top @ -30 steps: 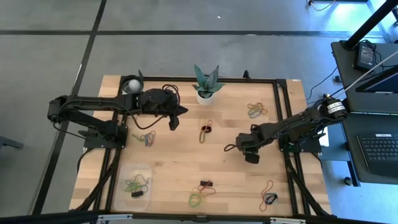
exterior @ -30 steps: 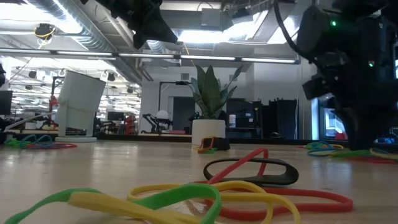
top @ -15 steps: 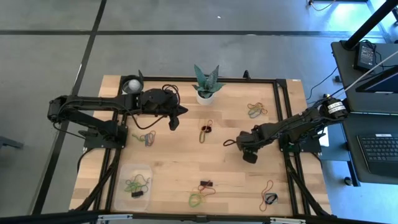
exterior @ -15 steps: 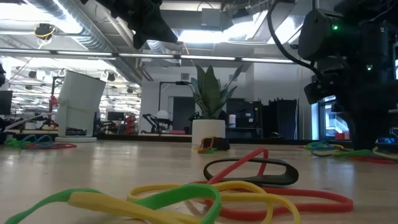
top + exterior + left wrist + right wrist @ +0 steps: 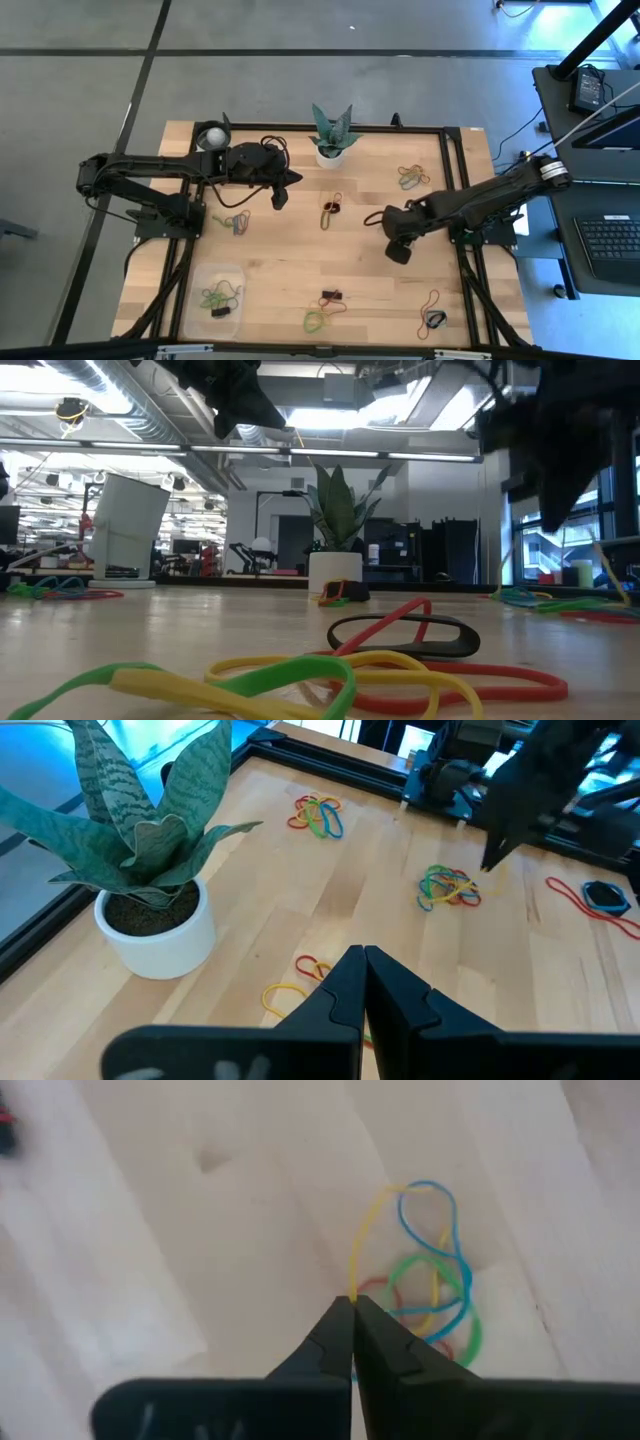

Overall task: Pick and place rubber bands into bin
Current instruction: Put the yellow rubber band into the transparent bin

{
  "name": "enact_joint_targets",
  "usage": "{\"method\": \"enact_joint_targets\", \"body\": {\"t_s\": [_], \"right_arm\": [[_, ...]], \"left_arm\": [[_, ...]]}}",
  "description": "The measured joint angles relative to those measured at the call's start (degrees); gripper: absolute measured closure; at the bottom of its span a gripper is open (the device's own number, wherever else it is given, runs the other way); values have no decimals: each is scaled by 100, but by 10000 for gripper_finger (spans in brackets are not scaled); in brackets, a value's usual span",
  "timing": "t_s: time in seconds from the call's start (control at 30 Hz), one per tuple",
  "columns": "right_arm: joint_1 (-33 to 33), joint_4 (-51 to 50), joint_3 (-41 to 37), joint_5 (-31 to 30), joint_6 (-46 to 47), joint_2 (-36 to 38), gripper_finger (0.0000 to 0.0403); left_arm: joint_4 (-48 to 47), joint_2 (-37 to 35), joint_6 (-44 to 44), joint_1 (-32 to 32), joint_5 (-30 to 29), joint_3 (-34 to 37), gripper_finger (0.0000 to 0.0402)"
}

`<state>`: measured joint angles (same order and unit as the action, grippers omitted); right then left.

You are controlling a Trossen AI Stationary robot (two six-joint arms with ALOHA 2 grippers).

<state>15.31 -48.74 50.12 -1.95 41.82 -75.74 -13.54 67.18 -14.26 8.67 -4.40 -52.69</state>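
Note:
My right gripper [image 5: 397, 250] hangs over the table's right half, pointing steeply down and shut on a yellow rubber band [image 5: 372, 1230]. Below it lies a small pile of blue, green, red and yellow bands [image 5: 435, 1305]; the same pile [image 5: 450, 888] shows in the left wrist view. The clear bin [image 5: 218, 290] stands near the front left with a few bands inside. My left gripper [image 5: 281, 194] waits shut and bare, high above the table beside the plant pot [image 5: 331, 152]. More rubber bands [image 5: 331, 208] lie loose on the wood. My right gripper pinches the yellow band by one end of its loop [image 5: 352, 1296], between the very tips of its two fingers. The fingers come from above, pointing down. The loop runs from the fingertips out toward the pile; whether it has come clear of the other bands, I cannot tell.
Other band clusters lie at the left [image 5: 237, 222], the far right [image 5: 411, 177], the front middle [image 5: 331, 298] [image 5: 316, 321] and the front right [image 5: 433, 310]. A white ball sits at the far left corner. A black frame rail [image 5: 452, 190] borders the table.
My right gripper has risen from the table and rolled about its own axis, shifting slightly toward the far edge. In the low view it has climbed well above the wood. The left arm has kept still.

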Motion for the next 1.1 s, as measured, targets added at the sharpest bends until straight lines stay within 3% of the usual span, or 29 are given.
{"method": "enact_joint_targets", "body": {"t_s": [0.7,0.87,0.97,1.1], "right_arm": [[1019,-3370,2451,-1216,1159,354,401],[1249,-3838,2726,-1603,1229,354,401],[1329,-4159,2697,-1916,1719,359,401],[1335,-3522,2311,-1484,1585,380,401]], "left_arm": [[4,0,0,0,-2,0,398],[5,0,-171,0,-2,0,398],[7,0,-311,0,-24,0,398],[7,0,-317,0,-39,0,398]]}}
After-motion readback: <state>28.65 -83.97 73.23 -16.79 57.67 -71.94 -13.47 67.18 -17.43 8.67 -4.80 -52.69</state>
